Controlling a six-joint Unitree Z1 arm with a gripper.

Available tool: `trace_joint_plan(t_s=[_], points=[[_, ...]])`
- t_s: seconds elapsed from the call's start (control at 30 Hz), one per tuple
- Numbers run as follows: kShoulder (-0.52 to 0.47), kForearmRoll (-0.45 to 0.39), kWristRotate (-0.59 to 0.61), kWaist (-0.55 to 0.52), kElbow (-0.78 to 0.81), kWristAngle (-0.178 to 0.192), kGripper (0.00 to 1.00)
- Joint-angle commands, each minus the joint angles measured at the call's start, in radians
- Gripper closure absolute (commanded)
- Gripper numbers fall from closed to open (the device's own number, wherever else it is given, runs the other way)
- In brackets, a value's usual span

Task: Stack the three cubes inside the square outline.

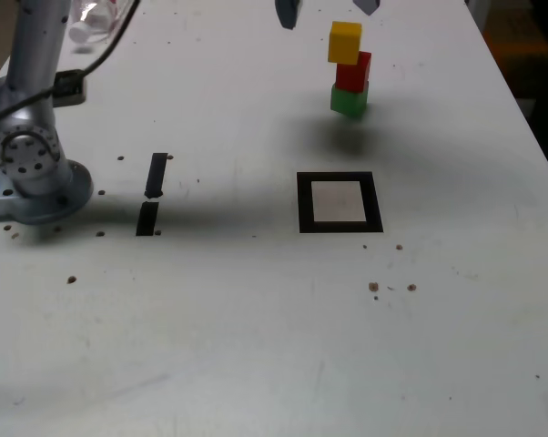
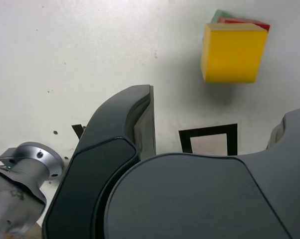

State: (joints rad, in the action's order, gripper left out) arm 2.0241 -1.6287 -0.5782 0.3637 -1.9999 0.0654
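Whitish and speckled, the tabletop (image 1: 210, 346) carries dark flecks and soft shadows, with the arm's round metal base (image 1: 42, 191) at nine o'clock from the square outline (image 1: 376, 202) in the exterior view. Between these two lie a pair of black tape strips (image 1: 157, 175), end to end.

Each cube looks stiff and is probably light, not fragile, its smooth faces perhaps a little slippery. Best hold would be on two opposite upright sides, square on, at mid-height. The pile is tall for its footprint, so a nudge could topple it; moving one cube at a time, yellow first, seems safest.

All three cubes are plain and sharp-edged: the yellow cube (image 1: 344, 43) on top, the red cube (image 1: 353, 73) in the middle, the green cube (image 1: 349, 100) underneath. They sit slightly twisted against one another. Their pile is outside the outline, at twelve o'clock from it in the exterior view and well apart.

At the upper edge of that view, around eleven o'clock from the yellow cube, the gripper (image 1: 328, 7) has its jaws spread wide with nothing between them.
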Motion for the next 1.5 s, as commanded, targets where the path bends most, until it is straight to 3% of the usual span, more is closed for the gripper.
trace_joint_plan(t_s=[0.0,0.3,1.13,1.27,1.47], points=[[0.020,-0.013,-0.007,0.004,-0.010,0.011,0.08],[0.078,-0.011,-0.024,0.022,-0.046,0.037,0.08],[0.207,-0.011,-0.025,0.041,-0.131,0.060,0.10],[0.216,-0.011,-0.024,0.044,-0.133,0.068,0.18],[0.218,-0.011,-0.016,0.044,-0.139,0.082,0.42]])
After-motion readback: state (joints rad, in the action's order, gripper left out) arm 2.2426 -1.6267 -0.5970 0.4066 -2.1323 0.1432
